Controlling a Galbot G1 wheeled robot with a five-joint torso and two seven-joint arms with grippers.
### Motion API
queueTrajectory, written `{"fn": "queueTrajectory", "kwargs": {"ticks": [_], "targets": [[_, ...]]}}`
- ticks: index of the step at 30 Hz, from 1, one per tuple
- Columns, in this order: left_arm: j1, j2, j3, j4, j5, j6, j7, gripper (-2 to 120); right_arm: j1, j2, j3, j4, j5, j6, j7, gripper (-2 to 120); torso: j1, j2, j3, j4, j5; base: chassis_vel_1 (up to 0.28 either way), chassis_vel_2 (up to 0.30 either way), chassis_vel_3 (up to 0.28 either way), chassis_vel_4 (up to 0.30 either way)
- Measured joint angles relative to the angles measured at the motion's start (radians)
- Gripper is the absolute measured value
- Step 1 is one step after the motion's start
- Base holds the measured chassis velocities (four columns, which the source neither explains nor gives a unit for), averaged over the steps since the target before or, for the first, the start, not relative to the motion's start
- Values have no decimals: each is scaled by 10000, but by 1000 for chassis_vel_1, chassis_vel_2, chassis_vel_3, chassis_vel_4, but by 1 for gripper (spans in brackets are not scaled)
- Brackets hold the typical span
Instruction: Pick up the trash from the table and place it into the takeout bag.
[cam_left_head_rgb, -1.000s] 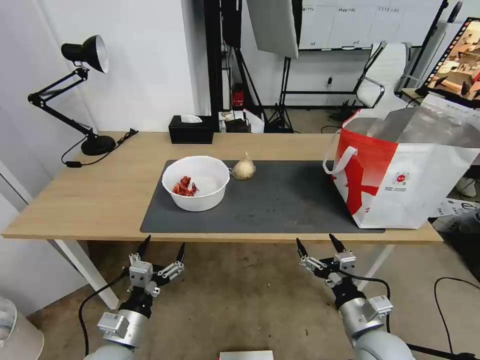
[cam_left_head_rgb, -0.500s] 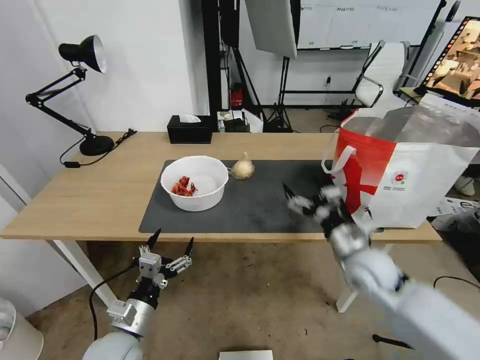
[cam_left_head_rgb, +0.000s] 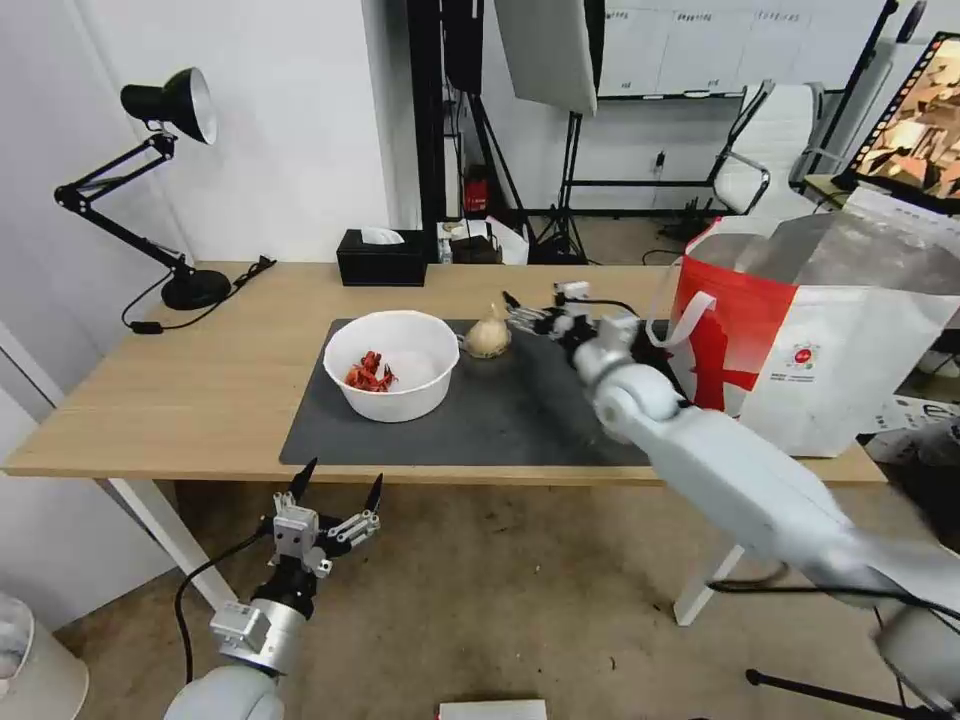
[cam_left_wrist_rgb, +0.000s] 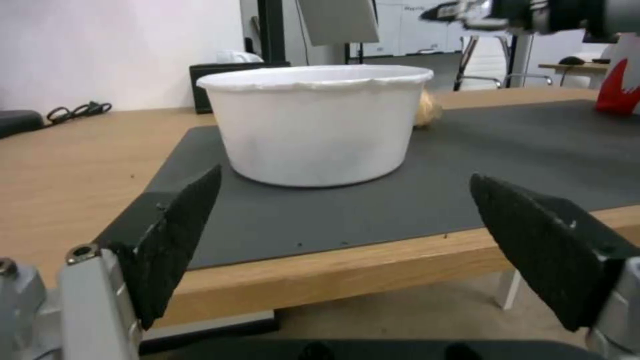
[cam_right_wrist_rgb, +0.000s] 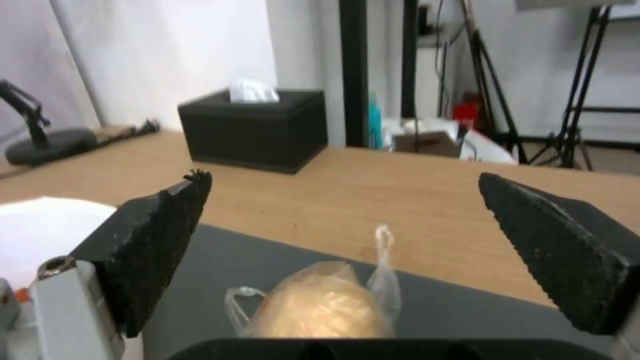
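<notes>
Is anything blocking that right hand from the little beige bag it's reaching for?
Nothing visible. The right hand hangs open just beside the beige knotted baggie on the dark mat, with only bare mat between them. The white bowl sits on the baggie's far side, away from the hand.

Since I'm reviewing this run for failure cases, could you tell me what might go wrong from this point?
The right gripper, jaws open, hovers just above the knotted baggie. The baggie is soft and rounded, so a closing grasp may slip off or catch only the thin knot.

The baggie sits right beside the white bowl; a sideways nudge could push the bowl and its red scraps.

The takeout bag stands at the table's edge, so a bump could tip it.
</notes>
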Motion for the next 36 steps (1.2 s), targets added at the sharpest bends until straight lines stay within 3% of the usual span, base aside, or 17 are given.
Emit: {"fn": "queueTrajectory", "kwargs": {"ticks": [6,13,20,29,36], "targets": [[80,19,-91,-55,-30,-40,-2,100,675,891,-354,-1560,-624,-991,-214,100,-2,1,-1,-1,1,0,0,0,0],[109,6,-98,-69,-35,-75,1,100,1088,1571,-558,-2810,-1059,-1481,-760,100,-2,1,-1,-3,1,0,0,0,0],[152,-5,-131,-73,-41,-187,2,100,1086,1863,-655,-3081,-1745,-2319,-819,100,-3,1,-2,-3,2,0,0,0,0],[119,-23,-112,-20,-48,-233,4,100,973,1940,-660,-3189,-1953,-2656,-862,100,-3,1,-2,-3,3,0,0,0,0],[109,-35,-105,7,-47,-248,7,100,894,1800,-610,-3048,-1938,-2697,-887,77,-3,2,-2,-2,2,0,0,0,0]]}}
